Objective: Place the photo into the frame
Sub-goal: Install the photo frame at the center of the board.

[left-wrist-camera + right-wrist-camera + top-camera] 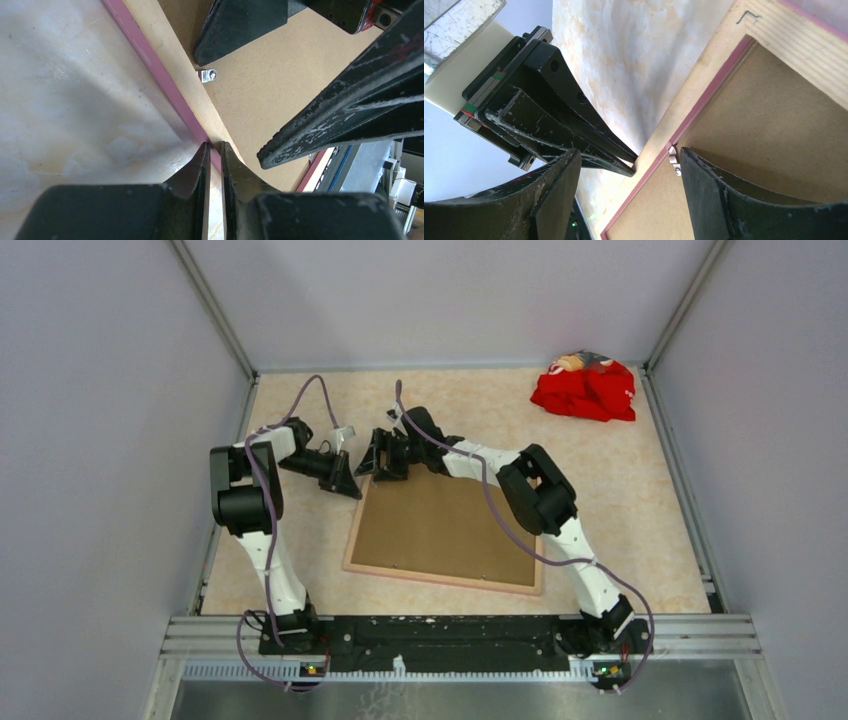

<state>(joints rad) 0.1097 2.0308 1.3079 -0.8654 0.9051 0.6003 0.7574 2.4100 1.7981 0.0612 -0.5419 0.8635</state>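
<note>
Touching frame (172,65) edge, left jaws near-closed; right jaws wide astride it.

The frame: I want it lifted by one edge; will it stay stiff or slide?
Probably stiff: the frame looks like solid wood, and the backing board fills it. Likely light, being thin. It lies flat on the smooth table, so a push may slide it rather than tip it.

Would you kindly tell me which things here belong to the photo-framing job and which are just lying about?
Job in hand: frame, face down; brown backing board in it; metal tab; left gripper and right gripper at its far-left corner. The photo is not in view.
Lying about: red crumpled cloth, far right corner.
</note>
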